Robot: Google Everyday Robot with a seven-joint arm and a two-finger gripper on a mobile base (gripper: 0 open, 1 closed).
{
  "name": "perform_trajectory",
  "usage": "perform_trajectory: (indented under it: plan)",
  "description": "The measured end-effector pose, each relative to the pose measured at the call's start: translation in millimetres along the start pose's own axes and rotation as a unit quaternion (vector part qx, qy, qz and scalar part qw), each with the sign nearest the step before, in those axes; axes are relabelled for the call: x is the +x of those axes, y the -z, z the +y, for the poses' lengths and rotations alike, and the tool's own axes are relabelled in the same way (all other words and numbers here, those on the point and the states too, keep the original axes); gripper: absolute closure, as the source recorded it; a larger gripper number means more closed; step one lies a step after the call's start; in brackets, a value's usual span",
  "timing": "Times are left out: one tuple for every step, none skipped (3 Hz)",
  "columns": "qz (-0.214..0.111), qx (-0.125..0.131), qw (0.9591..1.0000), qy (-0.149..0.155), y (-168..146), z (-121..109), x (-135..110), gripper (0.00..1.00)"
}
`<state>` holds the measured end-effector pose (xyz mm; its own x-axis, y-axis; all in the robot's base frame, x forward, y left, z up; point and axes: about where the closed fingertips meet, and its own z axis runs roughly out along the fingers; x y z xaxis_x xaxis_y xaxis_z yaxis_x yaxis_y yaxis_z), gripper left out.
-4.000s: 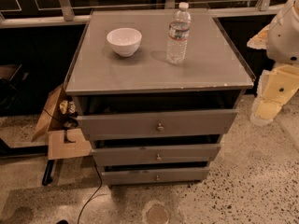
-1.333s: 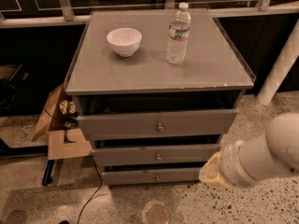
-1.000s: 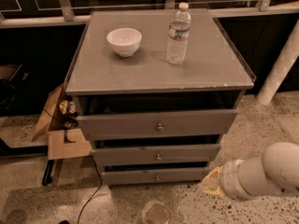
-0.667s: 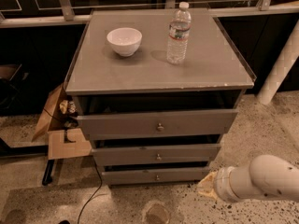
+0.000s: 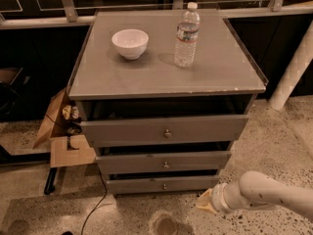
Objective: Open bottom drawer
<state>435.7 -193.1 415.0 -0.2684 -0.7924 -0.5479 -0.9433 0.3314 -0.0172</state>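
A speckled stone floor is carrying a grey chest of drawers. On the chest's tabletop a white bowl and a water bottle are standing upright, apart from each other. The bottom drawer is sitting lowest in the chest, with its knob at centre. The gripper is hovering low at the chest's front right corner, just beside the drawer's right end and not touching it; whether it is released or clenched cannot be told. A cardboard box is lying left of the chest.

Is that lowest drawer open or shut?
Looks shut: bottom drawer sits tucked under the middle drawer; gripper hangs low to its right.
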Motion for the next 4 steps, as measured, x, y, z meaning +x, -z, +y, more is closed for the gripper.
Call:
perform_trajectory:
  plan:
    - [-0.018,-0.027,0.9992,-0.021,-42,4,17,1.0]
    - [-0.022,-0.033,0.9988,-0.027,-53,7,21,1.0]
    - [-0.013,-0.02,0.9996,-0.012,-60,7,29,1.0]
    - [-0.027,0.012,0.9992,0.025,-91,-7,38,1.0]
